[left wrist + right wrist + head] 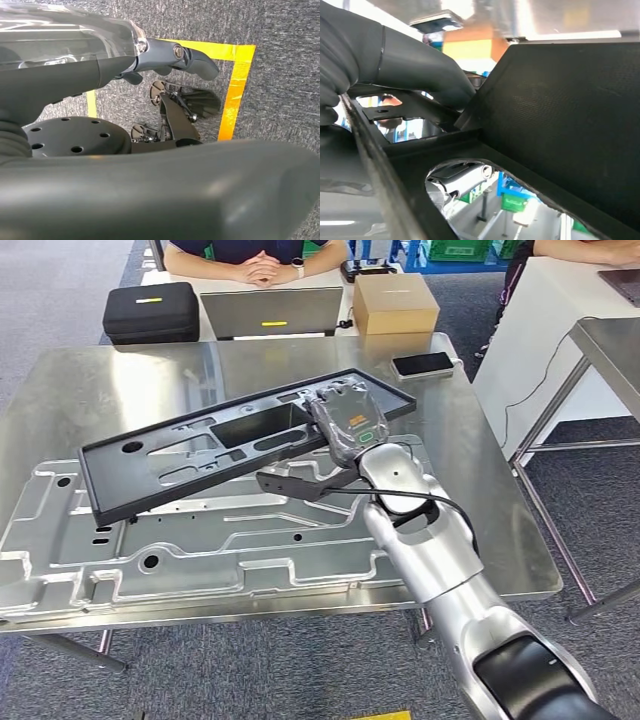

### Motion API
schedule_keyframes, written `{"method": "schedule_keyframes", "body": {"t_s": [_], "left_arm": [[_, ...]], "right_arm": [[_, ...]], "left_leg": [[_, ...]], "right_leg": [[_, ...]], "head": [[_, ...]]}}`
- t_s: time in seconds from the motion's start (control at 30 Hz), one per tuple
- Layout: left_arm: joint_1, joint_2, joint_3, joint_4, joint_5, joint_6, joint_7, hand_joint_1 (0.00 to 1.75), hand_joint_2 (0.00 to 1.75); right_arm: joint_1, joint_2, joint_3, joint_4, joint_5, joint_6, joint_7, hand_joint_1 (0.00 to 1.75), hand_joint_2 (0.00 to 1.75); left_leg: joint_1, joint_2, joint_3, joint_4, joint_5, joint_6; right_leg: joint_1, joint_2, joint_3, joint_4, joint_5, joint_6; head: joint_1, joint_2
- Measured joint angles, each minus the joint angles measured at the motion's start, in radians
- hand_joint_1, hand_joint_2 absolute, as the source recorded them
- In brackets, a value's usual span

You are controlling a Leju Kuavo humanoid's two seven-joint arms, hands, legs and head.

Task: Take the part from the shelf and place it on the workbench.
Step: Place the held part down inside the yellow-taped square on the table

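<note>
As the head view shows, legible writing is lacking; the label on the right robot hand is too small to read.
Part: long black tray-like part (226, 445) tilted over the steel table (483, 480), above a large stamped metal panel (189, 540).
Right robot hand (349, 420): grips the part's edge.
Left robot hand (166, 57): fingers apart, holding nothing, above carpet with yellow tape (234, 85).
Surroundings: phone (423, 364), cardboard box (395, 302), laptop (272, 312), black case (151, 312); a seated person's clasped hands (260, 268).

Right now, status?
Right hand grips black part over workbench. Left hand hangs, holds nothing. Metal panel lies below the part.
</note>
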Motion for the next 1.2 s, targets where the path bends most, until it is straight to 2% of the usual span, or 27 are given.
{"method": "schedule_keyframes", "body": {"t_s": [0.4, 0.8, 0.93, 1.13, 1.2], "left_arm": [[-0.005, 0.0, 0.0, 0.0, -0.007, -0.003, -0.006, 0.0, 1.75], [-0.02, 0.0, -0.027, 0.0, -0.036, -0.008, -0.051, 0.0, 1.75], [-0.023, 0.0, -0.029, 0.0, -0.029, -0.006, -0.067, 0.0, 1.75], [-0.029, 0.0, -0.029, 0.0, -0.019, 0.021, -0.061, 0.0, 1.75], [-0.029, 0.0, -0.03, 0.0, -0.021, 0.022, -0.062, 0.0, 0.87]], "right_arm": [[-0.12, 0.073, 0.095, 0.227, 0.028, 0.139, 0.094, 1.75, 1.75], [-0.21, 0.117, 0.099, 0.5, -0.001, 0.184, 0.113, 1.75, 1.75], [-0.222, 0.128, 0.1, 0.558, -0.008, 0.2, 0.108, 0.0, 0.0], [-0.232, 0.143, 0.1, 0.594, -0.032, 0.208, 0.091, 0.0, 0.0], [-0.233, 0.145, 0.1, 0.6, -0.044, 0.208, 0.076, 0.0, 0.0]], "left_leg": [[0.0, 0.0, 0.0, 0.0, 0.0, 0.0], [0.0, 0.0, 0.0, 0.0, 0.0, 0.0], [0.0, 0.0, 0.0, 0.0, 0.0, 0.0], [0.0, 0.0, 0.0, 0.0, 0.0, 0.0], [0.0, 0.0, 0.0, 0.0, 0.0, 0.0]], "right_leg": [[0.0, 0.0, 0.0, 0.0, 0.0, 0.0], [0.0, 0.0, 0.0, 0.0, 0.0, 0.0], [0.0, 0.0, 0.0, 0.0, 0.0, 0.0], [0.0, 0.0, 0.0, 0.0, 0.0, 0.0], [0.0, 0.0, 0.0, 0.0, 0.0, 0.0]], "head": [[0.0, 0.0], [0.0, 0.0], [0.0, 0.0], [0.0, 0.0], [0.0, 0.0]]}}
